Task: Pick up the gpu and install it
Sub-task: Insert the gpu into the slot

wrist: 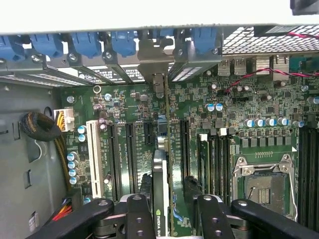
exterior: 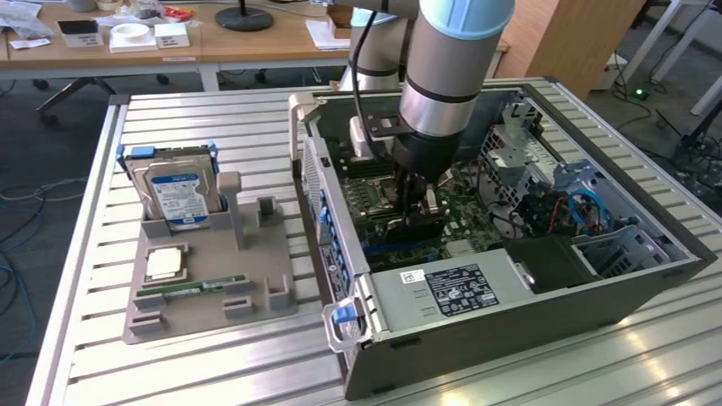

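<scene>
The open computer case (exterior: pixel 631 279) was seen lying on its side on the slatted metal surface (exterior: pixel 226 118), with the arm (exterior: pixel 451 76) pointed straight down into it over the motherboard (exterior: pixel 462 222). In the wrist view the gpu (wrist: pixel 160 199) was shown edge-on, stood upright on the board among the long expansion slots. Its silvery bracket (wrist: pixel 155 57) was set against the rear wall of the case, in line with the row of blue slot clips (wrist: pixel 84 42).

The fingers (wrist: pixel 140 214) were placed one on each side of the card and held apart. A strip of green board could be seen between the card and the finger nearer the CPU socket (wrist: pixel 264 186), so no grip was shown on that side. The other finger was just beside the card, and whether it touched could not be told. The card appeared to be seated in a slot, though its lower edge was hidden.

On the exterior view's left, well apart from the case, a grey holder (exterior: pixel 209 317) was laid on the surface. A hard drive (exterior: pixel 178 196) with a blue-white label was stood in it, and a slim green RAM stick (exterior: pixel 192 290) lay flat nearby.
</scene>
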Robot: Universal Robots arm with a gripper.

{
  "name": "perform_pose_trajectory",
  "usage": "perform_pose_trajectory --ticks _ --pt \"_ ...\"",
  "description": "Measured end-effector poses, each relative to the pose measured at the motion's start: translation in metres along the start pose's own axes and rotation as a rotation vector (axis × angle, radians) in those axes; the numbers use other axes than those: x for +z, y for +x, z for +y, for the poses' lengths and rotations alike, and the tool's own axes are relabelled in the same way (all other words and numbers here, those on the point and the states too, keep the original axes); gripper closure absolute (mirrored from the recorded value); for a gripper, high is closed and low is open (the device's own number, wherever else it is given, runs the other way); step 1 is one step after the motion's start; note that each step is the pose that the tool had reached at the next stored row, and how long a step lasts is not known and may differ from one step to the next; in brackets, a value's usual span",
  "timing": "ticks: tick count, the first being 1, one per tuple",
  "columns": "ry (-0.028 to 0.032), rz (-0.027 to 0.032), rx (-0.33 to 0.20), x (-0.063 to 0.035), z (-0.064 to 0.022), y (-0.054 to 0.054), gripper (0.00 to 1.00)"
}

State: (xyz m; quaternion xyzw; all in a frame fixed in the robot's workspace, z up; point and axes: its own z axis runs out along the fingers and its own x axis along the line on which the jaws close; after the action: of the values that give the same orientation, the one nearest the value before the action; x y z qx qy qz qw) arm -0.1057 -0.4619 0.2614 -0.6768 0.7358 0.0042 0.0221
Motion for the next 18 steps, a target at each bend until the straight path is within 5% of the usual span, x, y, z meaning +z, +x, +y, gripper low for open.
perform_pose_trajectory --ticks 5,11,18 --pt "-0.0005 0.0002 -0.012 0.0 -0.0001 0.0 0.6" --pt "-0.0007 0.0092 -0.028 -0.0001 -0.0001 0.0011 0.6" --pt "-0.0006 0.0101 -0.028 0.0001 -0.0002 0.0013 0.6"
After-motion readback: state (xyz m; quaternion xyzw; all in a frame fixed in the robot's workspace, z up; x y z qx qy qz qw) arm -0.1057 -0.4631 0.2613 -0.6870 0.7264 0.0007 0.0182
